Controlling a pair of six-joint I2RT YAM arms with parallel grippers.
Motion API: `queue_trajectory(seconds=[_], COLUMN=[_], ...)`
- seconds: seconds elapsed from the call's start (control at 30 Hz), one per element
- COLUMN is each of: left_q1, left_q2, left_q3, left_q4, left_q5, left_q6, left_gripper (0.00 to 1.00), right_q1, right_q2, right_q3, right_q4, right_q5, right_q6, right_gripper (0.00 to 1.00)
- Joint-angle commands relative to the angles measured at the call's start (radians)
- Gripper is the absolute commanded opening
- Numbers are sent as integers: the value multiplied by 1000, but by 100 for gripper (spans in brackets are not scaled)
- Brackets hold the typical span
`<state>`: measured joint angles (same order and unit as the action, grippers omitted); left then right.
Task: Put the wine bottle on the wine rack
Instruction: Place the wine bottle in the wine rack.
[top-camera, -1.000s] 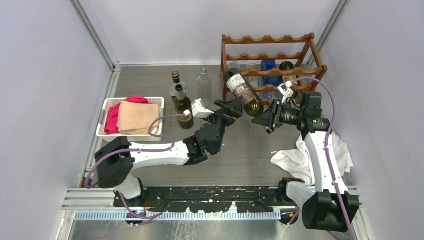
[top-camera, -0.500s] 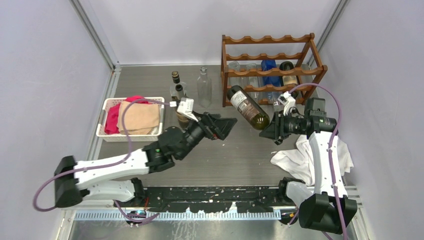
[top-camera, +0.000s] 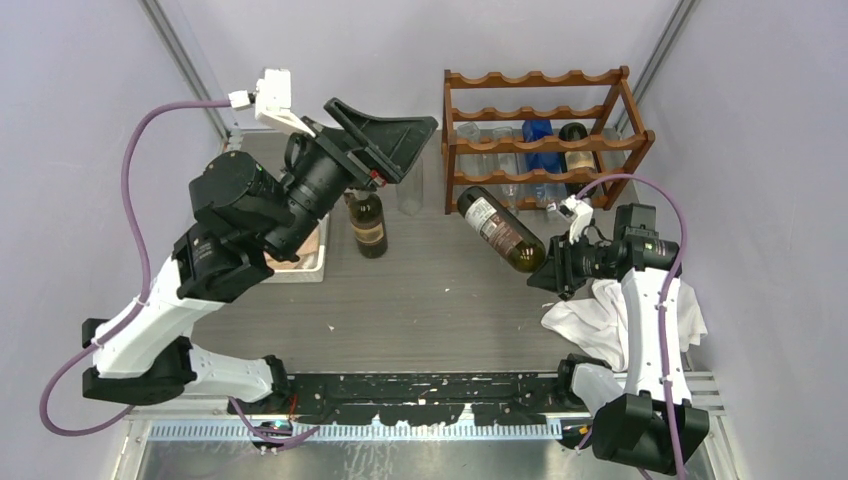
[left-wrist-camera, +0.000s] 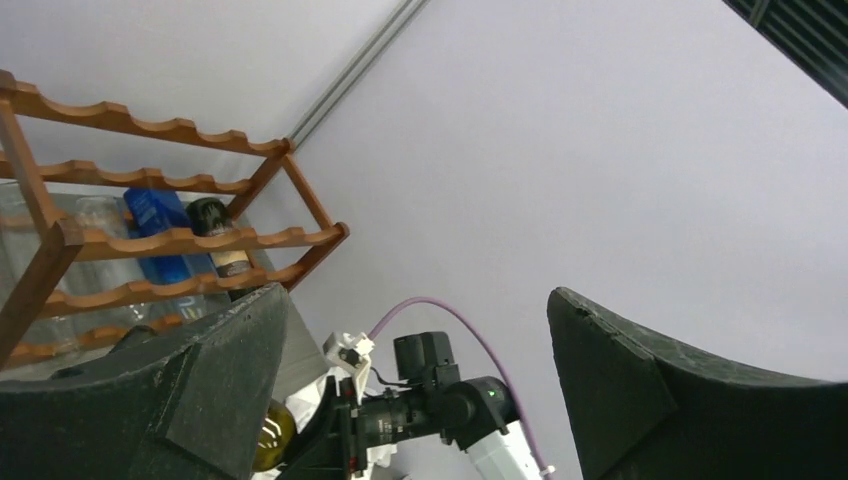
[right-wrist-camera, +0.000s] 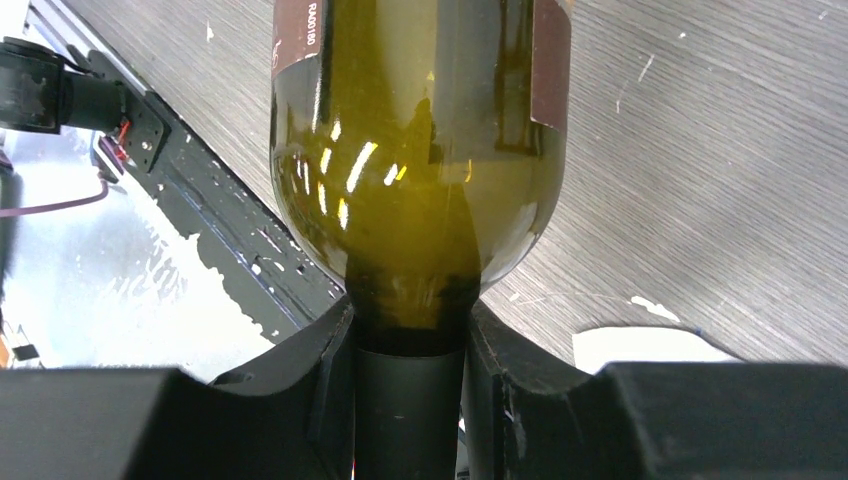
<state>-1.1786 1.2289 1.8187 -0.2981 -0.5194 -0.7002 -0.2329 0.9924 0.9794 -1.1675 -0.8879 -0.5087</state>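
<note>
Top external view vs a sec ago: left arm has swung up and back, away from the work zone. The left gripper (top-camera: 405, 150) is now high over the table's far-left side, jaws spread wide w/ nothing btwn them. Left wrist view agrees: mostly wall and the right arm show thru the gap.

A sec ago it sat right beside the olive-green glass wine bottle with dark-red label (top-camera: 497, 227); now it's well apart from it. So the bottle rides on the right gripper (top-camera: 548, 268) alone, pinched at the neck. Right wrist view shows the fingers (right-wrist-camera: 330, 350) snug on both sides of the neck.

The bottle has also dropped lower and lies flatter. It hangs in air over the table, base aimed up-left at the reddish-brown wooden wine rack with scalloped rails (top-camera: 538, 143), near its lower-left corner. Can't tell if the base touches a rail. The rack already carries a blue bottle (top-camera: 537, 132) and a dark bottle (top-camera: 573, 133).

My read: handover is done and the left arm is out of the way. What's left is feeding the bottle base-first into a free cradle. W/ only a neck grip, the heavy end could droop.
</note>
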Motion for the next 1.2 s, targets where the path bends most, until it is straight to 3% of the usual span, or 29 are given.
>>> queue_trajectory(seconds=[0.0,0.53,0.77,0.97,1.17], left_q1=[-36,-44,-61,-11,94], left_q2=[55,75,-62,-27,-73], left_q3=[104,183,-44,45,-114], left_q4=[-172,-187,15,-96,-97], left_q5=[-39,5,-70,71,246], left_q6=[-42,67,429,543,595], left_gripper=[100,100,100,100,100], right_q1=[-33,-194,-349,-490,-591], right_q2=[-30,-9,63,151,218], right_q3=[44,50,107,160,180], right_q4=[16,-23,-195,-353,-342], right_q5=[-57,-53,-107,-138,-133], right_q6=[-71,-133,-339,-527,-556], right_gripper=[1,1,1,1,1])
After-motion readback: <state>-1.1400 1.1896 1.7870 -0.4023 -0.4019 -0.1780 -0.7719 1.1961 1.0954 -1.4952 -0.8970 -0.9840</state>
